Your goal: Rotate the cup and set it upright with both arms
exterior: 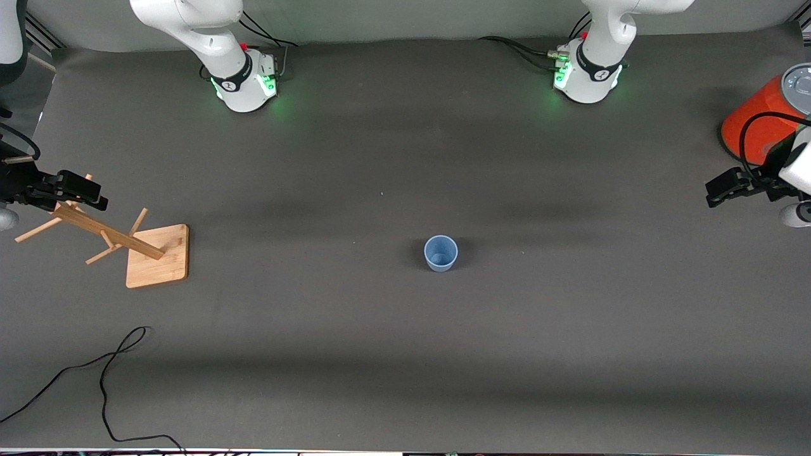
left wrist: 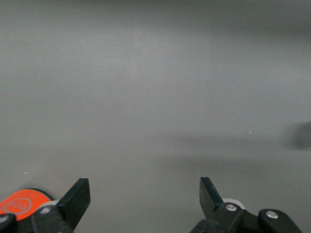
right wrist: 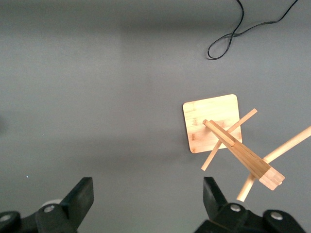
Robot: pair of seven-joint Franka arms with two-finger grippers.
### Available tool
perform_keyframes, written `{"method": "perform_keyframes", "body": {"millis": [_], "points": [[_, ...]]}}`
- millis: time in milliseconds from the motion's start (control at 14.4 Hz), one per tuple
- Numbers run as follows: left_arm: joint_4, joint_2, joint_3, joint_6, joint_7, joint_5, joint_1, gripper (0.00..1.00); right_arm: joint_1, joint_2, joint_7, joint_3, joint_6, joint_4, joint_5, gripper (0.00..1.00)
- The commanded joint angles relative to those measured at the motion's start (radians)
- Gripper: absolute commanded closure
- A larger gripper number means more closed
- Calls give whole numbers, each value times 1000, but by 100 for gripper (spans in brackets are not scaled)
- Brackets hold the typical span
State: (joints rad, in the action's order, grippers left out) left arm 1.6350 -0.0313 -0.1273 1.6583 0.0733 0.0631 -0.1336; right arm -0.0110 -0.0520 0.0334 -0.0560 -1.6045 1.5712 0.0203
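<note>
Both arms are drawn back to the ends of the bench and wait there. The right pincer (exterior: 79,190) hangs over the top of a wooden peg stand (exterior: 136,244) at the right arm's end, its fingers spread wide with nothing between them. The left pincer (exterior: 722,190) hangs at the left arm's end, just beside an orange-red cylinder (exterior: 757,123) with a grey top, and is likewise wide open and empty.

The cup (exterior: 441,253) stands upright on the bench (exterior: 405,354) about midway between the two ends, well apart from both pincers and nearer to the front camera than the arm bases. Its mouth faces up, so the long axis runs vertical.

The right wrist view looks down past the spread fingers (right wrist: 80,196) onto the peg stand's square base and slanted post, with a loop of black cable (right wrist: 243,29) lying on the bench nearby. The left wrist view shows only bare bench between its fingers (left wrist: 77,194), with a sliver of the orange-red cylinder at the frame's edge. The cup appears in the front view alone.
</note>
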Motion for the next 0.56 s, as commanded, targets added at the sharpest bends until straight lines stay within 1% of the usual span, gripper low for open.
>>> {"method": "perform_keyframes", "body": {"millis": [0, 209, 487], "points": [[17, 21, 43, 8, 2, -26, 35, 0, 0, 21, 20, -1, 9, 10, -5, 0], [-1, 17, 41, -5, 0, -40, 29, 0, 0, 21, 20, -1, 9, 10, -5, 0], [-3, 19, 40, -6, 2, -46, 29, 0, 0, 21, 20, -1, 8, 10, -5, 0]]}}
